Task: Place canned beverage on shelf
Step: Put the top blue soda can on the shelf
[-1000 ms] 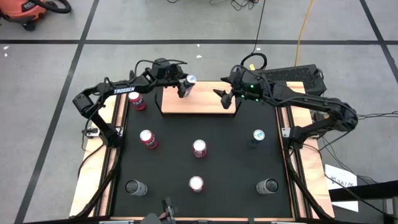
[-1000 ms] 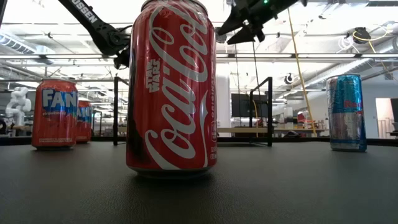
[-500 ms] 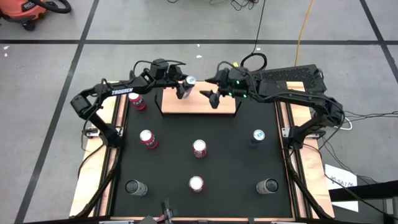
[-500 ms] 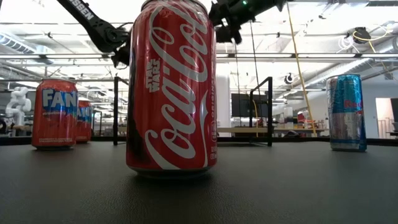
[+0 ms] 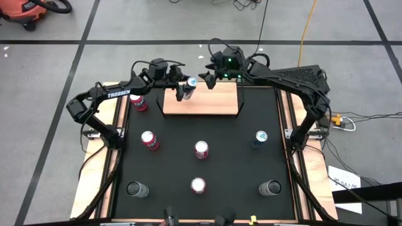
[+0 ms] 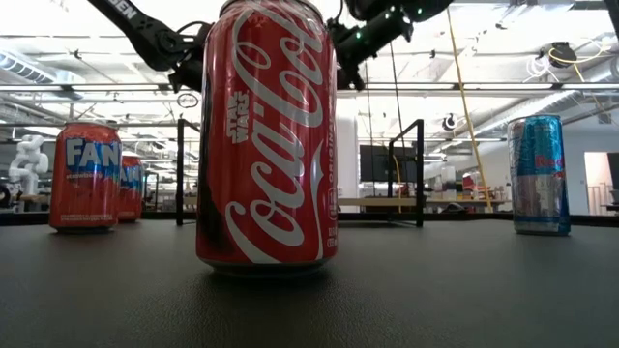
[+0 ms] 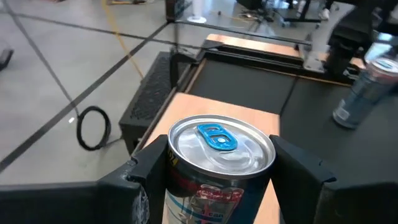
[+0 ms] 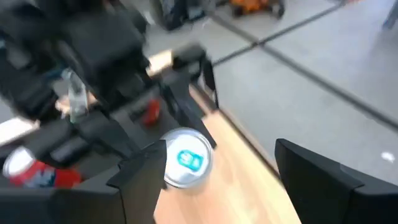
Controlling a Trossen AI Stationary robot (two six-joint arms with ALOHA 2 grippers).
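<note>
A slim can with a silver top and a blue tab stands upright over the far left corner of the shelf, a light-wood board with thin black rods at its corners. My left gripper is shut on the can. My right gripper is open and empty just to the right of the can, above the shelf's far edge. In the right wrist view its fingers stand wide apart with the can top ahead of them. In the low view a Coca-Cola can hides the held can. My left gripper pinches the can's upright wall between its two fingers, just below the top rim. The fingers come level from the table's left side. The can stays upright; the picture's edge cuts off its base, so I cannot tell whether it rests on the shelf.
Several cans stand on the black table: a red one left of the shelf, red ones, a blue one, and dark ones near the front. The rest of the shelf board is bare.
My right gripper has swung from the shelf's right end toward the table's left and far edge, stopping close beside the can that my left gripper holds. The can has stayed in place.
</note>
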